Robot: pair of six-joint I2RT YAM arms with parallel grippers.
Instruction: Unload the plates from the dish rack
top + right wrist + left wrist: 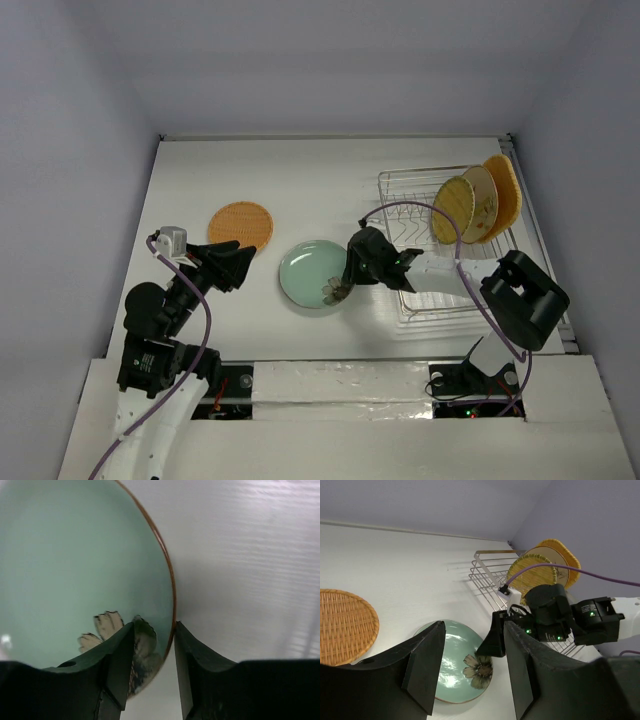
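Observation:
The pale green plate with a flower (308,270) lies flat on the white table; it also shows in the left wrist view (451,666) and the right wrist view (75,565). My right gripper (337,289) (154,630) is open, its jaws astride the plate's near right rim with a gap. The round orange woven plate (241,224) (342,625) lies flat on the table to the left. My left gripper (248,262) (474,630) is open and empty, left of the green plate. The dish rack (405,185) (485,577) holds the yellow-green plate (452,208), the cream floral plate (482,200) and the rounded-square orange plate (505,183) upright.
The rack stands at the table's back right, close to the right wall. My right arm's purple cable (400,207) loops over the rack. Pale lavender walls close the table on the left, back and right.

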